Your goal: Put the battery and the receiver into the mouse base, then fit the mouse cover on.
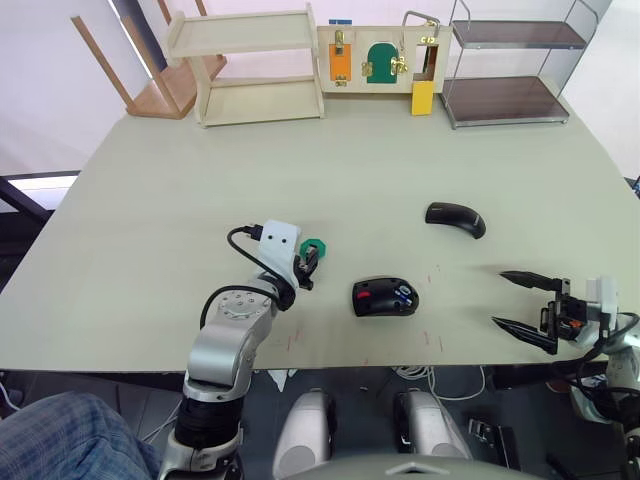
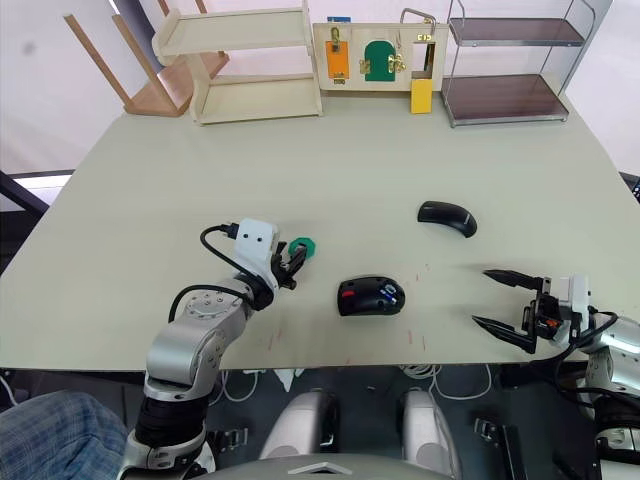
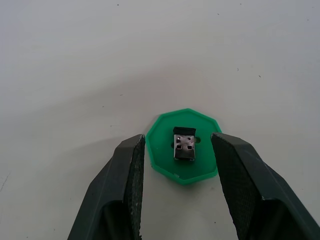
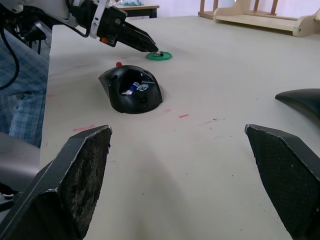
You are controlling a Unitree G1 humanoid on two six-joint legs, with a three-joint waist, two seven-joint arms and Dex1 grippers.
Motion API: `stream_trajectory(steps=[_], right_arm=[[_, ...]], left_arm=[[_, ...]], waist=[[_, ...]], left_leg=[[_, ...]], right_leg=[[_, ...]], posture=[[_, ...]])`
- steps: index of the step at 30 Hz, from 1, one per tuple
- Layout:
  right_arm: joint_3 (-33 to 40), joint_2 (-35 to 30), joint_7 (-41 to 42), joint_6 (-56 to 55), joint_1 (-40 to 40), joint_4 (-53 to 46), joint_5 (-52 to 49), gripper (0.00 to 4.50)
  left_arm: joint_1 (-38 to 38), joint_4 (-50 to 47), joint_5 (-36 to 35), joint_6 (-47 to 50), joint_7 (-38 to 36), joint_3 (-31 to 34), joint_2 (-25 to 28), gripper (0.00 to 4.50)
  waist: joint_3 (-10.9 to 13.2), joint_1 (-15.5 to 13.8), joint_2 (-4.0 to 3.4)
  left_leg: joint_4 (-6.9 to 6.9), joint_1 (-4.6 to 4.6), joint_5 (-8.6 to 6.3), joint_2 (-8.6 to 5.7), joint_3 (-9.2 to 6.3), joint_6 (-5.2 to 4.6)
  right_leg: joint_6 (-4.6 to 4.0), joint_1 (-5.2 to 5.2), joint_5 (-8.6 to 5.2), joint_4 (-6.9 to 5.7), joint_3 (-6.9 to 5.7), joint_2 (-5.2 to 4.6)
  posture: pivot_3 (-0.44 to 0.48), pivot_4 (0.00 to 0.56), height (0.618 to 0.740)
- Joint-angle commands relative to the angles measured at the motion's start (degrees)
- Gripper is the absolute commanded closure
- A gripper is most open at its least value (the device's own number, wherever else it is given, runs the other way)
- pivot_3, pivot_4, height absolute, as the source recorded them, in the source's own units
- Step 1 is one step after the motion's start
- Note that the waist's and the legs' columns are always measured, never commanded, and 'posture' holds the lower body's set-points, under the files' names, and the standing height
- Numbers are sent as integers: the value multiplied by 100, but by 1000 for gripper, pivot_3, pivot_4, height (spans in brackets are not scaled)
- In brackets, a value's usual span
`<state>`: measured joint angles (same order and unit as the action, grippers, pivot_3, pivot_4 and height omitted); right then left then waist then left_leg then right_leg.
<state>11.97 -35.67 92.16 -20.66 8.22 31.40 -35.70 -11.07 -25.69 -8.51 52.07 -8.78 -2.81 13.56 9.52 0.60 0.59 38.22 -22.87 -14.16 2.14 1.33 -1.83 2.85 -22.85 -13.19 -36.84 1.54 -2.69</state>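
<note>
The tiny receiver (image 3: pixel 184 147) lies on a round green disc (image 3: pixel 165 150), left of the mouse base. My left gripper (image 1: pixel 310 262) is open, one finger on each side of the disc and just above the table. The black mouse base (image 1: pixel 385 296) sits near the table's front middle, with the blue battery (image 1: pixel 404 293) lying in its hollow beside a red patch. The glossy black mouse cover (image 1: pixel 455 218) rests on the table behind and to the right of the base. My right gripper (image 1: pixel 500 298) stands wide open to the right of the base, holding nothing.
A wooden shelf (image 1: pixel 250 65), a board with latches (image 1: pixel 385 58) and a wire rack (image 1: pixel 505 70) line the table's far edge. Small red marks (image 1: pixel 432 270) dot the table around the base. A person's knee in jeans (image 1: pixel 50 430) shows at the front left, below the table edge.
</note>
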Motion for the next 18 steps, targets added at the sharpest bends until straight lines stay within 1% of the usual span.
stream_trajectory(steps=[1,18], right_arm=[[126,-16,33,-65,17,-58,-23,0],[151,18,33,-56,7,-89,-9,0]], left_arm=[[-26,-44,16,-76,-15,-24,-19,2858],[-38,-65,39,61,-42,-53,2,2858]], waist=[[0,0,0],[0,0,0]], left_leg=[[0,0,0,0,0,0],[0,0,0,0,0,0]], right_leg=[[0,0,0,0,0,0],[0,0,0,0,0,0]], posture=[[0,150,740],[0,150,740]])
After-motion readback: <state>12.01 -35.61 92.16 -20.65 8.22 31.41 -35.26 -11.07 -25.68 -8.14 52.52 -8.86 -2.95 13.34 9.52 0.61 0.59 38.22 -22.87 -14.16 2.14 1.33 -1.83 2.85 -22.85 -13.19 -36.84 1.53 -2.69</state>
